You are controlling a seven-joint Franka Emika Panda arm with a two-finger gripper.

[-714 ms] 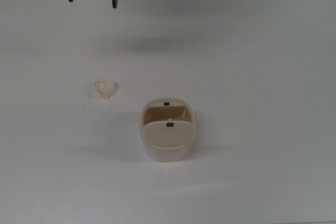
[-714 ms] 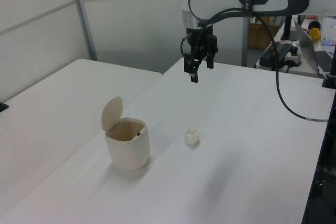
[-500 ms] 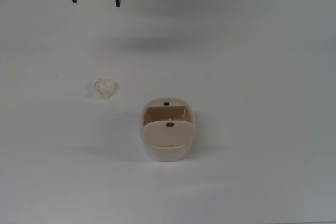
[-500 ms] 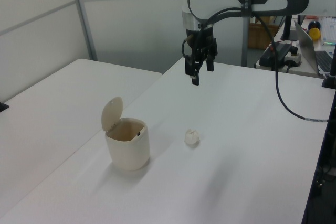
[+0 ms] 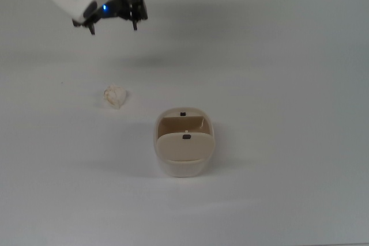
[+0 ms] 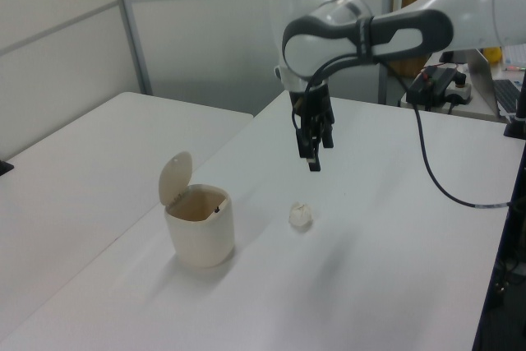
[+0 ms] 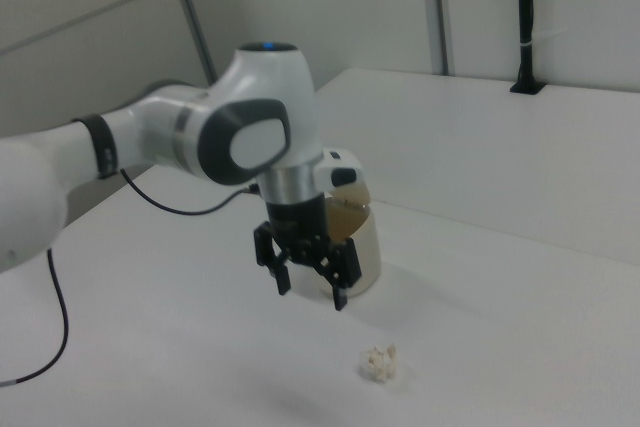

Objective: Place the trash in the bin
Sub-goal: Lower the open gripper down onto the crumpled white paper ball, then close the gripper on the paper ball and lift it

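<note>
Your gripper [image 7: 309, 285] is hanging in the air with its fingers spread wide, holding nothing; the paper wad [image 5: 114, 96] is lying on the white table [image 5: 277, 56], near the beige bin [image 5: 184, 148] but apart from it; the bin's flap lid [image 6: 175, 177] is standing tilted up; nothing is lying between gripper and wad.

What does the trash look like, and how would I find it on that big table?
Start at the white table and find the beige bin with its flap lid up. In the top view, the trash lies alone to the bin's upper left, between it and the black claw. It is a tiny, wrinkly, off-white paper wad, far smaller than the bin.
</note>
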